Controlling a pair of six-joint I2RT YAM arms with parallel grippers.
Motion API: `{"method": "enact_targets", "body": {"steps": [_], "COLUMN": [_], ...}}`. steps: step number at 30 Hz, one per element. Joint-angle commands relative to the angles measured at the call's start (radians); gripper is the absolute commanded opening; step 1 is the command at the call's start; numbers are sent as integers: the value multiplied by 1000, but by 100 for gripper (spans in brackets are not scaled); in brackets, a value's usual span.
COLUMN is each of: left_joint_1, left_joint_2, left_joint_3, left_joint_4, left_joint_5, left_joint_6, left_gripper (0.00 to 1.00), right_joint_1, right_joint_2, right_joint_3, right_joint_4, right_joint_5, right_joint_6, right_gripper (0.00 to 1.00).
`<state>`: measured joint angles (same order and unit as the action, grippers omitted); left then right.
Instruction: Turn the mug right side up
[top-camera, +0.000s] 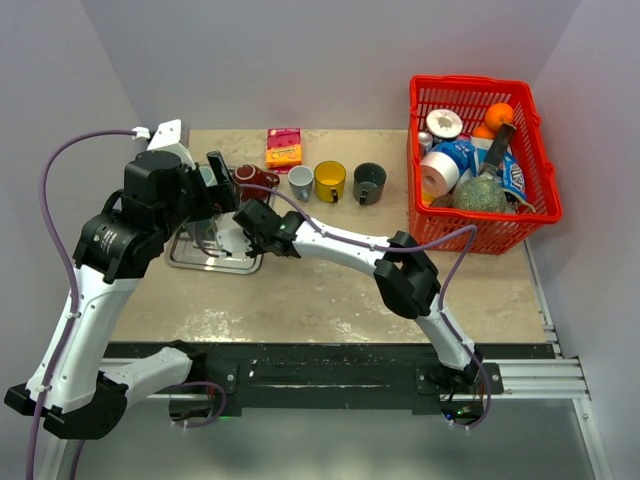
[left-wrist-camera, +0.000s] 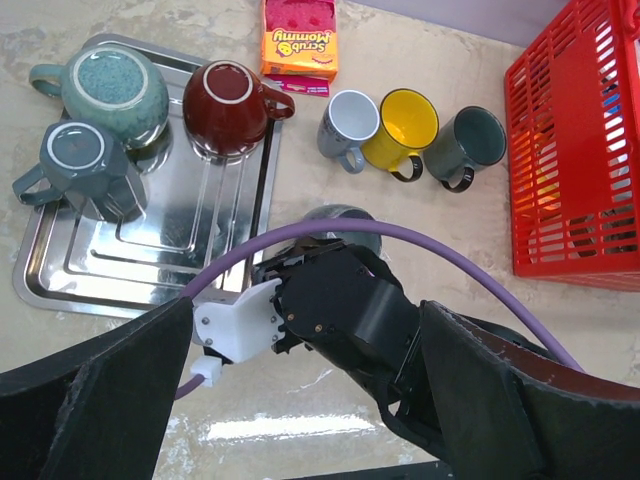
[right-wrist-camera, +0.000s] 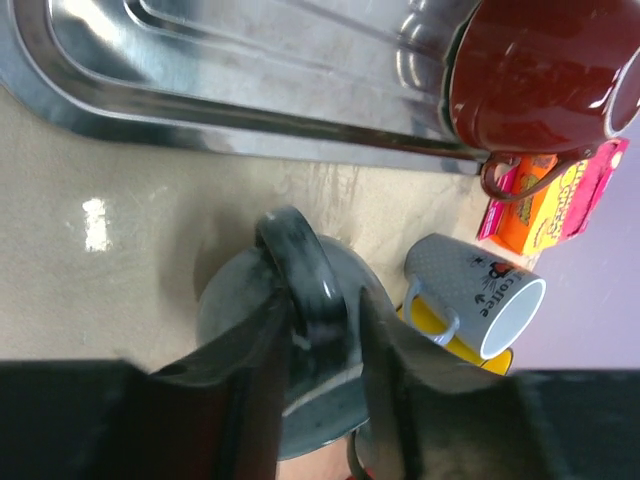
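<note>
Right gripper (right-wrist-camera: 320, 300) at handle of grey mug (right-wrist-camera: 232, 300), just beside steel tray (right-wrist-camera: 200, 90)
Fingers (right-wrist-camera: 250, 390) straddle the handle; whether they pinch it cannot be told. Left gripper (left-wrist-camera: 305, 320) over the tray, jaws spread wide

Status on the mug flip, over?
Left pincer open, overhead. Right pincer astride handle of grey mug, grip unclear. Mug on table beside tray, orientation unclear. Tray edge close.

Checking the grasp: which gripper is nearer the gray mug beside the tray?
Right: the right gripper straddles the handle of the gray mug; the left gripper hovers open above.
</note>
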<state>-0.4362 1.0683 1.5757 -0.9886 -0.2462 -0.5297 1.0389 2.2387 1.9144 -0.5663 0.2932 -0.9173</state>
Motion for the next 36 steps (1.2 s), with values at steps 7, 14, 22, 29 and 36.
{"method": "enact_targets", "body": {"steps": [7, 14, 22, 29, 36], "left_joint_1": [-1, -1, -1, -1, 27], "left_joint_2": [-27, -25, -4, 44, 79], "left_joint_3": [-20, -28, -10, 23, -58], "left_joint_4": [30, 33, 24, 8, 87], "left_joint_5": [15, 15, -5, -76, -117], "left_joint_6": [17, 20, 37, 54, 56], "left_gripper": [99, 99, 99, 99, 99], "right_joint_1": [15, 15, 15, 12, -123], "right_joint_2": [-5, -43, -183, -321, -358], "right_joint_3": [54, 17, -31, -129, -200], "right_joint_4": [14, 9, -26, 49, 1], "right_joint_5": [-49, -35, -153, -69, 360], "right_joint_6": [24, 46, 182, 395, 874], "right_gripper": [46, 52, 91, 99, 99]}}
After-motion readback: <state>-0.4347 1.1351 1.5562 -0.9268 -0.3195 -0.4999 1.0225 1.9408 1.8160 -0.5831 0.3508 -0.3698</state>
